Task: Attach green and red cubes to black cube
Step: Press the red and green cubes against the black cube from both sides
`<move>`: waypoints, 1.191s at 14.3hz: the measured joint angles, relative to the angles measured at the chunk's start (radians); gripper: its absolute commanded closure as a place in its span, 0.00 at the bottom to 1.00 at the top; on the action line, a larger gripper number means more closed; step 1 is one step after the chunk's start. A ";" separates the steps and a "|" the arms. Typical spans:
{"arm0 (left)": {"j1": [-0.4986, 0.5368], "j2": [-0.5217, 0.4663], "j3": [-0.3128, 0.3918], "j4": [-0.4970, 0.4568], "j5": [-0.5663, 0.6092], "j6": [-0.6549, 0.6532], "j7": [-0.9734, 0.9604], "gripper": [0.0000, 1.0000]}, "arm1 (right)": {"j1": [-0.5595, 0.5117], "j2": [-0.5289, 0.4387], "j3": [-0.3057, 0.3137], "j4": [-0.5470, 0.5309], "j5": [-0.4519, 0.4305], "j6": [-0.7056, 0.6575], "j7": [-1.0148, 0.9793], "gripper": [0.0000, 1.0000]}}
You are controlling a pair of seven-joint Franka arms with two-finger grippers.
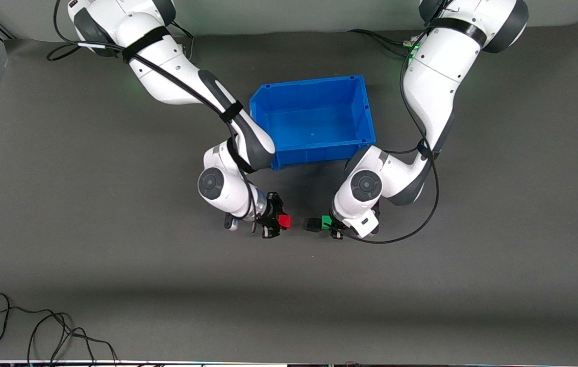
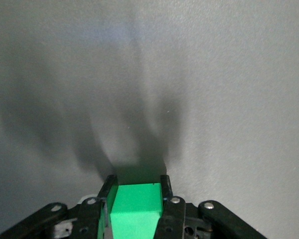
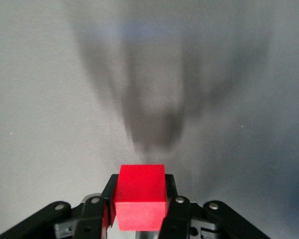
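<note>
The right claw point(image 1: 279, 222) is clamped on the red cube point(image 1: 284, 220), and the left claw point(image 1: 330, 224) is clamped on the green cube point(image 1: 326, 221). Both hang over the desk point(image 1: 115, 255) nearer the camera than the blue bin point(image 1: 314, 118), with the black cube point(image 1: 312, 224) touching the green one, between the two colours.

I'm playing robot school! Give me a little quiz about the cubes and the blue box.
1. Which cube does the right gripper hold? A green, B red, C black.
2. True or false: the green cube lies inside the blue bin.
3. Fill in: the black cube sits right beside the ____ cube.

Key:
1. B: its fingers are shut on the red cube.
2. False: the left gripper holds it, outside the bin.
3. green
</note>
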 measured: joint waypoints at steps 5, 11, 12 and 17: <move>-0.001 0.025 0.007 0.043 0.000 0.000 -0.026 0.99 | 0.017 0.038 0.001 0.038 0.000 0.026 0.071 0.94; -0.014 0.028 0.005 0.061 0.019 -0.001 -0.026 0.01 | 0.049 0.089 0.001 0.090 0.000 0.059 0.118 0.94; -0.015 0.028 0.005 0.061 0.025 -0.001 -0.026 0.00 | 0.049 0.092 0.001 0.093 0.000 0.059 0.119 0.94; -0.015 0.027 0.008 0.064 0.058 -0.016 -0.025 0.00 | 0.057 0.099 0.001 0.096 0.000 0.068 0.119 0.92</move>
